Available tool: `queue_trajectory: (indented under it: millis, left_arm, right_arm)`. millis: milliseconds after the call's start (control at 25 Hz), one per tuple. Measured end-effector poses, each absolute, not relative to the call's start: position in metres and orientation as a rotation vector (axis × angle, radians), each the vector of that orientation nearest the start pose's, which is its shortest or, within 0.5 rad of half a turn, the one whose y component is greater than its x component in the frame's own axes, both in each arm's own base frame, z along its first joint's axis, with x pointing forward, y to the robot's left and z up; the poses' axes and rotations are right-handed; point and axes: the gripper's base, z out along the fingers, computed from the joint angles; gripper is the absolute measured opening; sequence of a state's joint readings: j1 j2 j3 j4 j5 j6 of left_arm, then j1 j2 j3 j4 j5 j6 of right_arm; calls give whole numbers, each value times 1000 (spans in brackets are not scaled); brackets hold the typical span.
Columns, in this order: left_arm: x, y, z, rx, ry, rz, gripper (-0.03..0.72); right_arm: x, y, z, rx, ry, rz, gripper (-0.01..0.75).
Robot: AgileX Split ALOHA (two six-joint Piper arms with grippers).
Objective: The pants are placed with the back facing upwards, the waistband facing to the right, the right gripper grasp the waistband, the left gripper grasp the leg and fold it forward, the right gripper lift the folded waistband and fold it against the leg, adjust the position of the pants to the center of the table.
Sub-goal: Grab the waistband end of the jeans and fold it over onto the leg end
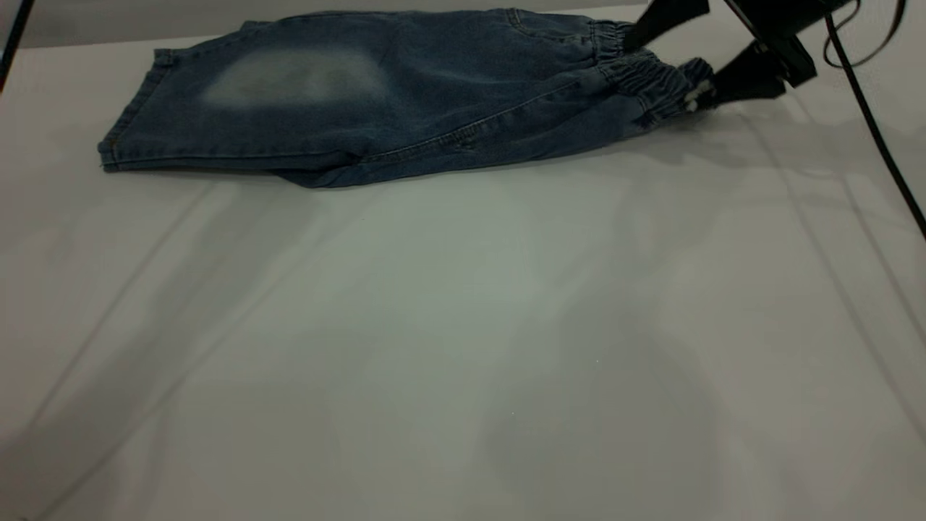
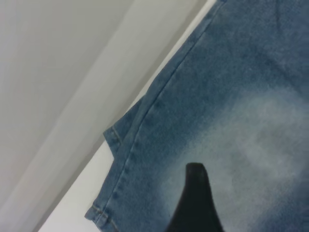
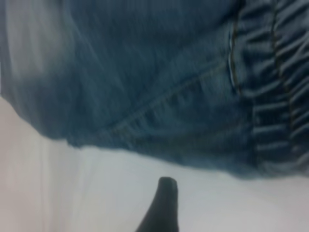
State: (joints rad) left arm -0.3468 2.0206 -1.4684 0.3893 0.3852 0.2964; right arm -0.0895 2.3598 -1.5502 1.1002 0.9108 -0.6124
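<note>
Pants folded lengthwise, right gripper at waistband

Bare table (image 1: 463,347) fills the near side; the pants (image 1: 376,94) lie at its far edge, already doubled leg over leg, so the waistband-to-leg fold is likely next. Waistband (image 1: 651,76) points right, bunched where the right gripper (image 1: 676,65) straddles it with fingers apart, not yet pinching, ready to lift it. Left gripper (image 2: 195,203) hovers over the leg (image 2: 231,121) near the hem; closure: cannot tell.

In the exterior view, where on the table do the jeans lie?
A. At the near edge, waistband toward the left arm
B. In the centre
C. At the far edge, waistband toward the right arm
C: the jeans lie along the far side, their elastic waistband beside the right end effector.
</note>
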Motion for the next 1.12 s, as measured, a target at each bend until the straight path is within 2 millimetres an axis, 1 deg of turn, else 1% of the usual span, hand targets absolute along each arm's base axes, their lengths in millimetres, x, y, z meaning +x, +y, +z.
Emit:
queue_trajectory:
  millis: [80,200,360,480,560,720,920,1120]
  left_arm:
    - [429,-144,202,1110,2137,318,522]
    - [427,-149,201,1124,2133,314,522]
    - [426,-152,201,1134,2128,311,522]
    - [426,-153,201,1135,2127,311,522]
    - [426,-153,201,1135,2127,311,522]
    - [426,-153,201,1137,2132,312,522]
    - [425,-153,201,1137,2134,312,522]
    - [425,-153,201,1137,2134,312,514]
  right_arm:
    - [458,24,82,333,2672,1156,669]
    - [458,24,73,387,2700,1177,662]
    - [455,23,69,388,2743,1163,645]
    - [459,20,67,442,2717,1098,634]
    - [460,19,67,455,2708,1089,627]
    - [461,19,56,485,2725,1088,617]
    - [470,19,50,546,2697,1120,603]
    - [475,21,45,638,2637,1193,589]
